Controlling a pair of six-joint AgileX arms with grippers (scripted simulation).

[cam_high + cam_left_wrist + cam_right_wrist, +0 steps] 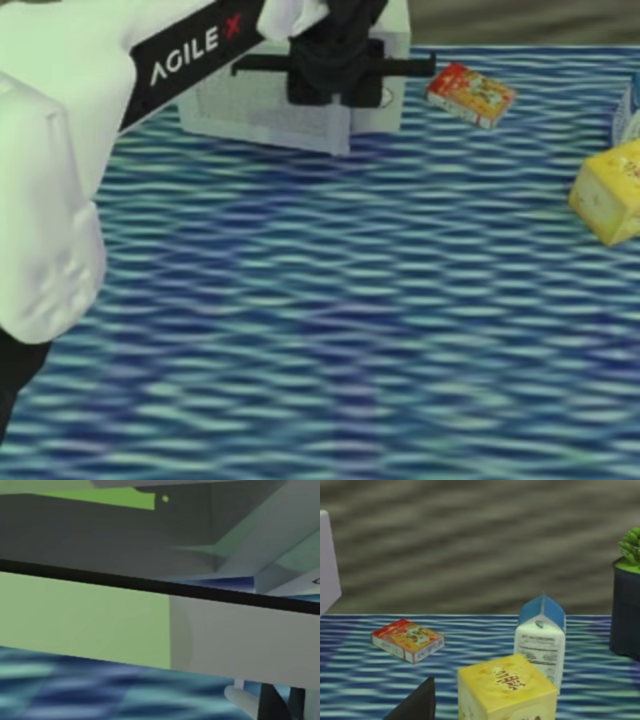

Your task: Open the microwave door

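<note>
The light grey-white microwave [396, 28] stands at the table's far edge, left of centre, mostly hidden under my left arm. The microwave door [268, 118] with its speckled mesh window stands slightly swung out from the body, its right edge nearer to me. My left gripper [335, 78] hangs right over that free edge. In the left wrist view the door [240, 635] fills the picture, and my left gripper [283, 705] is shut on its pale handle [241, 697]. Only a dark tip of my right gripper [420, 705] shows, parked off to the right beside the yellow box.
A red and orange flat box [470, 93] lies right of the microwave. A yellow box [610, 190] and a blue-topped milk carton [541, 640] stand at the right edge. A dark plant pot [626, 605] sits beyond them. A blue wavy cloth [330, 320] covers the table.
</note>
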